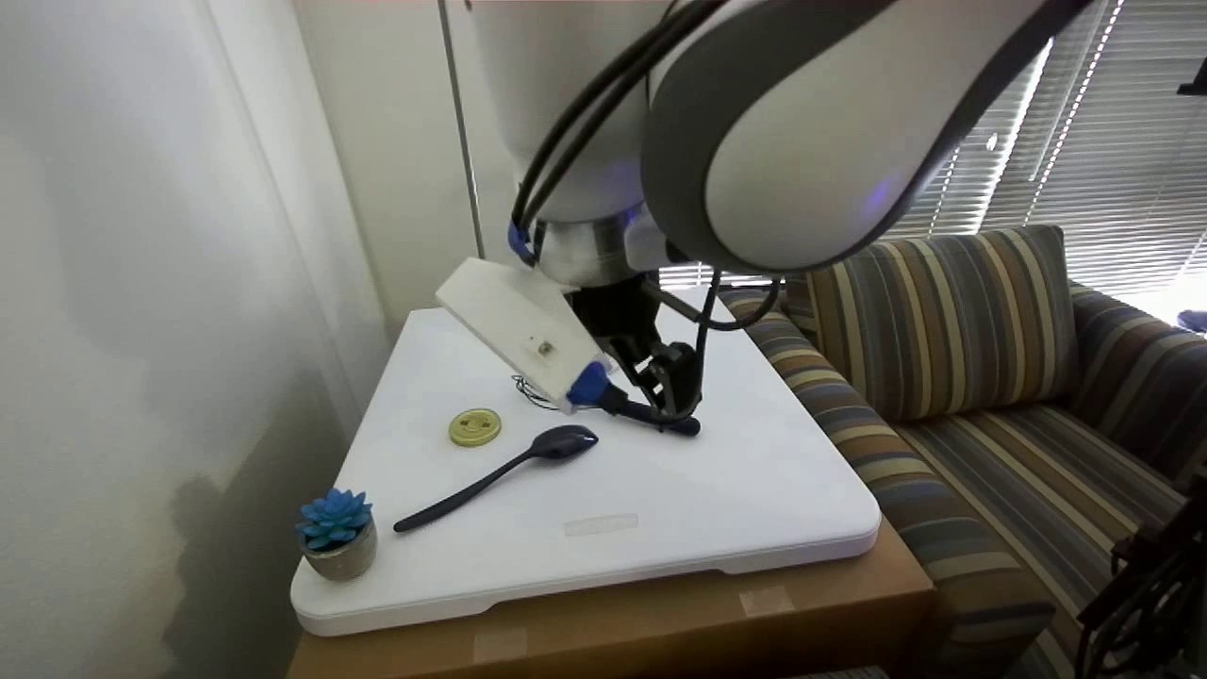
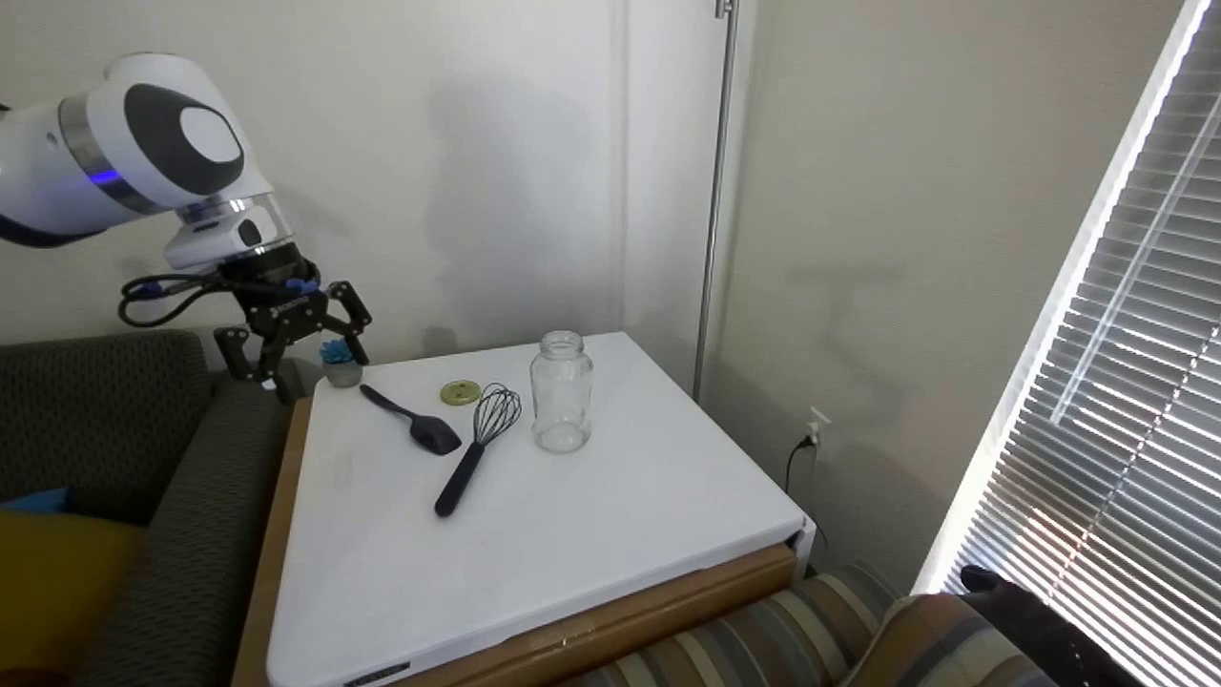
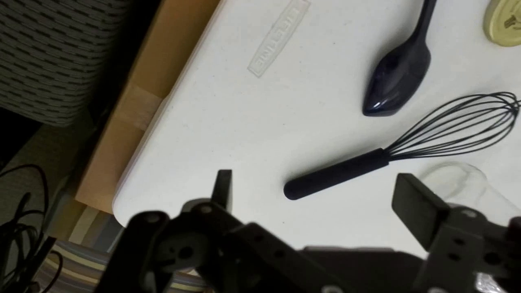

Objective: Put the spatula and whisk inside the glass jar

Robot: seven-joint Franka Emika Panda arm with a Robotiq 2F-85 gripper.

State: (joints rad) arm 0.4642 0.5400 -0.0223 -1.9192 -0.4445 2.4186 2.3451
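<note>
Wrist view gives us the hand [image 3: 319, 200] with its jaws spread wide and nothing between them; we judge them parted so that a handle can pass inside. The whisk [image 3: 376, 160] and the spatula [image 3: 399, 77] lie flat on the white tabletop [image 3: 260, 134], apart from each other, the whisk nearer the glass jar [image 2: 561, 401]. In an exterior view we see that jar standing upright and uncapped, presumably so that long utensils can drop in from above. The gold lid [image 2: 461, 392] rests flat near the whisk's wire head, likely laid there to leave the mouth free.

Neither utensil is in the jar, so we take the job as barely begun. The whisk's handle points away from both jar and spatula, which to our mind makes it the easier first pick: the hand could come down around it with little risk of nudging either. Both utensils look longer than the jar is tall, so we expect them to lean on its rim once in, and a rough release might tip the glass.
</note>
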